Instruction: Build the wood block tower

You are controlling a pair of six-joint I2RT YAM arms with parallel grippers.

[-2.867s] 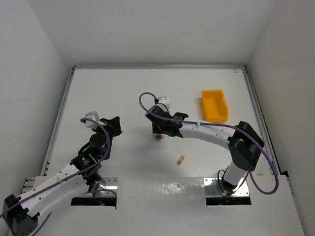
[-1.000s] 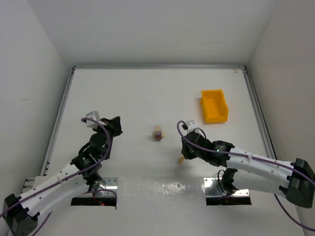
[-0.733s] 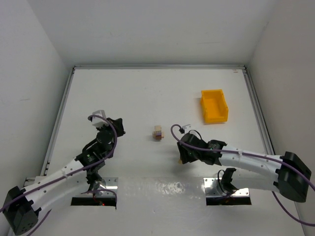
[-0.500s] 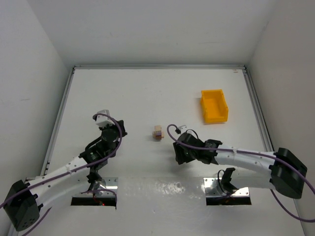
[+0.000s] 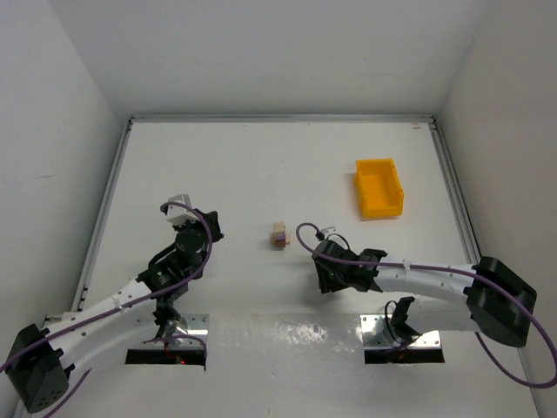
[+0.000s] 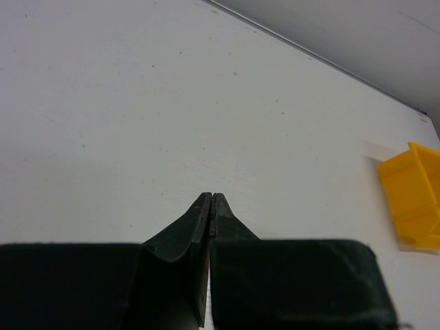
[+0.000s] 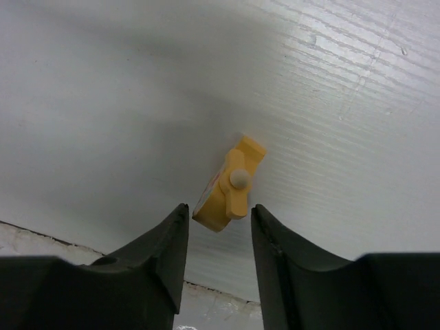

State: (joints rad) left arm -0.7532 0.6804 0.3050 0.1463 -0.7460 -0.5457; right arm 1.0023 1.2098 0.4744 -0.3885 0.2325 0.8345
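The wood block tower stands mid-table, a pale tan cube on top of darker ones. A loose yellowish wooden block with a small round peg lies tilted on the table, its near end just between the tips of my right gripper, which is open with a gap on both sides. In the top view that block is hidden under the right gripper, front right of the tower. My left gripper hovers left of the tower; its wrist view shows the left gripper shut and empty.
A yellow plastic bin sits at the back right, and the bin also shows at the right edge of the left wrist view. Raised rails border the table's left, back and right sides.
My right arm has swung back from the tower to the loose block near the front, and its jaws have opened around it. The left arm has shifted slightly toward the tower.
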